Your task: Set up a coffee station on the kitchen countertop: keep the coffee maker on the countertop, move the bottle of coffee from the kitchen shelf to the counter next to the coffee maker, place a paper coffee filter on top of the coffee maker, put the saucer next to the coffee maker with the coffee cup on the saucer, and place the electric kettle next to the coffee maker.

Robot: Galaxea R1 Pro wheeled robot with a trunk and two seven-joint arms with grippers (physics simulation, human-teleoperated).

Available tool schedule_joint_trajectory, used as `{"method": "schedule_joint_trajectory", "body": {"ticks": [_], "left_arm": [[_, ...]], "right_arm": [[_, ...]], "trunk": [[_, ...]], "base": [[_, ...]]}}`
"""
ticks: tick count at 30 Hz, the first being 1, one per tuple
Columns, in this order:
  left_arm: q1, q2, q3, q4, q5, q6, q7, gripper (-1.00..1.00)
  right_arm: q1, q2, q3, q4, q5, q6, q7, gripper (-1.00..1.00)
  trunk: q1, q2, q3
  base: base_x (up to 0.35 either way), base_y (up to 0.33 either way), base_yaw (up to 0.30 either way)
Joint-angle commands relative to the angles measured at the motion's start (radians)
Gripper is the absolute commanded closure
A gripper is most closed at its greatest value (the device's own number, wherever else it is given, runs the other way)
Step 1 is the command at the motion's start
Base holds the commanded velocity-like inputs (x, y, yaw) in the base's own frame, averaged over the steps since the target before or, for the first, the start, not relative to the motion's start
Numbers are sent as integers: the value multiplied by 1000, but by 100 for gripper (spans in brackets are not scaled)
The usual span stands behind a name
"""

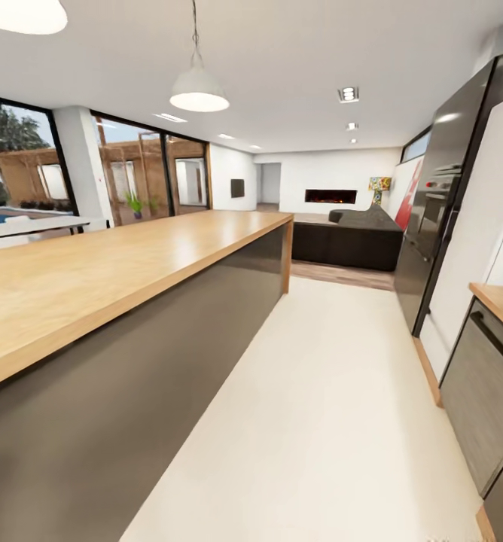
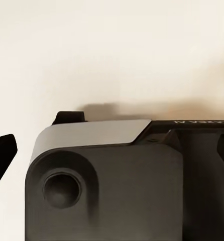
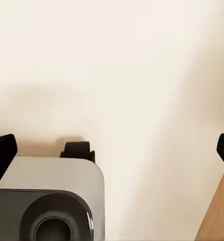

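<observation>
I am on the move through a kitchen, and the head view looks along a long wooden-topped island point(image 1: 93, 278) whose top is bare. In the right wrist view my right gripper point(image 3: 112, 150) hangs open over the pale floor, one dark fingertip point(image 3: 1, 153) at each side edge of the picture and nothing between them. The grey robot base point(image 3: 46, 201) lies below it. In the left wrist view my left gripper point(image 2: 112, 150) is also spread wide and empty above the robot base point(image 2: 107, 186), with one fingertip point(image 2: 2, 153) plain against the floor.
A pale floor aisle point(image 1: 342, 391) runs between the island and the right wall. A tall dark oven and fridge unit point(image 1: 440, 218) stands on the right, and a wooden counter over a grey appliance point(image 1: 492, 354) is nearer. A dark sofa point(image 1: 357, 237) sits beyond the island.
</observation>
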Motion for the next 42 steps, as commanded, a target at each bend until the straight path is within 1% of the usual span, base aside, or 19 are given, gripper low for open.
{"method": "schedule_joint_trajectory", "body": {"ticks": [1, 42], "left_arm": [[1, 0, 1, -2, 0, -1, 0, -100], [1, 0, 1, -2, -1, -1, 0, -100]], "right_arm": [[-1, 0, 0, 1, 0, -3, 0, -100], [-1, 0, 0, 2, 1, -3, 0, -100]], "trunk": [[0, 0, 0], [0, 0, 19]], "base": [[0, 0, -242], [0, 0, -242]]}}
